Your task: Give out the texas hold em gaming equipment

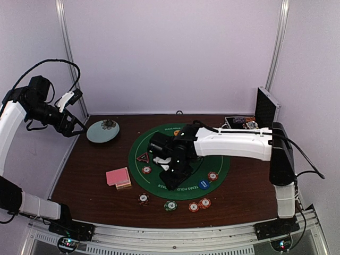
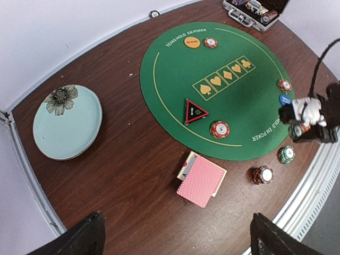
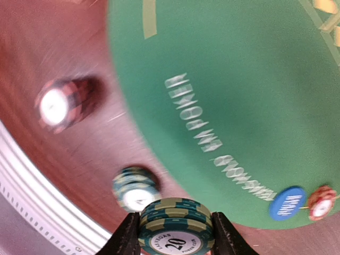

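the right fingers pinch a short stack of green chips by its edges, one finger on each side, with a face marked 20 turned to the wrist camera. the stack hangs clear above the bench, near the rim of the green mat. the view beneath it is blurred. on the bare wood below sit a second green stack and, further along, a dark red stack. a blue disc lies at the mat's edge with a red chip just beside it. the left fingers are spread wide with nothing between them, raised high over the left side of the bench. from there the pink-backed cards lie on the wood just off the mat. a triangle marker lies flat on the felt and an orange disc sits at its far side. a pale blue plate rests at the far left, and an open case stands at the far right.
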